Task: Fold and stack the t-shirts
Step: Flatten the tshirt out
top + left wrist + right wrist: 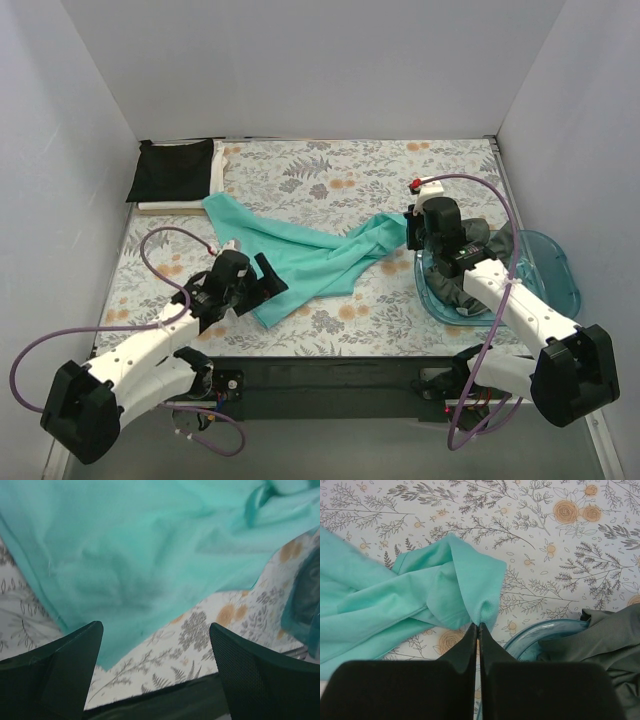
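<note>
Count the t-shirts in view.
4: teal shirt spread mid-table; dark grey shirt in the tray; black shirt folded at the far left, atop the white shirt. More may be hidden in the tray.

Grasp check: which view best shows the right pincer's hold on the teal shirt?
Right wrist: the right pincer is shut on a pinched fold of the teal shirt. Top external shows its whole spread, the pinch too small to judge. Left wrist doesn't show the hold.

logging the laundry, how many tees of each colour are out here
teal tee: 1
grey tee: 1
black tee: 1
white tee: 1
total: 4
</note>
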Action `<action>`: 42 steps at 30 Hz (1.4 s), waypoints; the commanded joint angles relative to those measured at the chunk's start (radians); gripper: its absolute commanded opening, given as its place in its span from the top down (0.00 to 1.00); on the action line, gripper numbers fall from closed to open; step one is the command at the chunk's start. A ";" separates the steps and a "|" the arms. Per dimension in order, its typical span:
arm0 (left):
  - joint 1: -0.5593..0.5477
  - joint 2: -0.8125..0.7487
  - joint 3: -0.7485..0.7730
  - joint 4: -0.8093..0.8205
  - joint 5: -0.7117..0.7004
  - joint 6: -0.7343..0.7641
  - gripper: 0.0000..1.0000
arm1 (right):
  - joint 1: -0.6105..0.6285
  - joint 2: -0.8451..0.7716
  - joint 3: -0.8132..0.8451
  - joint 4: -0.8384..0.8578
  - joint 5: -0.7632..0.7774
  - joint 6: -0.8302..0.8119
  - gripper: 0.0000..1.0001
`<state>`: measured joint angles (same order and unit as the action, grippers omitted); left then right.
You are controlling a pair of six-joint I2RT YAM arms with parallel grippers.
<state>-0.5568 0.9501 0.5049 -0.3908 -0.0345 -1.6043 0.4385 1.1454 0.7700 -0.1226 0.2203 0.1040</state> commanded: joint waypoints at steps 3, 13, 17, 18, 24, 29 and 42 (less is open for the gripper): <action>-0.028 -0.148 -0.107 -0.108 0.156 -0.107 0.19 | -0.003 0.007 -0.003 0.035 -0.015 0.016 0.99; -0.045 -0.145 -0.138 -0.168 0.196 -0.148 0.29 | -0.004 0.017 -0.006 0.035 -0.013 0.014 0.99; -0.057 -0.093 -0.101 -0.238 0.125 -0.174 0.31 | -0.004 0.027 -0.006 0.035 -0.013 0.014 0.99; -0.057 -0.083 -0.103 -0.227 0.119 -0.175 0.32 | -0.004 0.027 -0.006 0.035 -0.012 0.014 0.99; -0.058 -0.007 -0.100 -0.166 0.107 -0.160 0.48 | -0.006 0.042 -0.006 0.037 -0.012 0.014 0.99; -0.060 0.016 -0.098 -0.120 0.056 -0.149 0.59 | -0.006 0.050 -0.005 0.035 -0.021 0.016 0.99; -0.058 0.072 0.063 -0.115 0.010 -0.043 1.00 | -0.004 -0.001 -0.006 0.035 -0.021 0.008 0.99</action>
<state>-0.6128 1.0576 0.5125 -0.5152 -0.0265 -1.6897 0.4377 1.1831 0.7685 -0.1226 0.1989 0.1093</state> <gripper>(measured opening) 0.031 0.021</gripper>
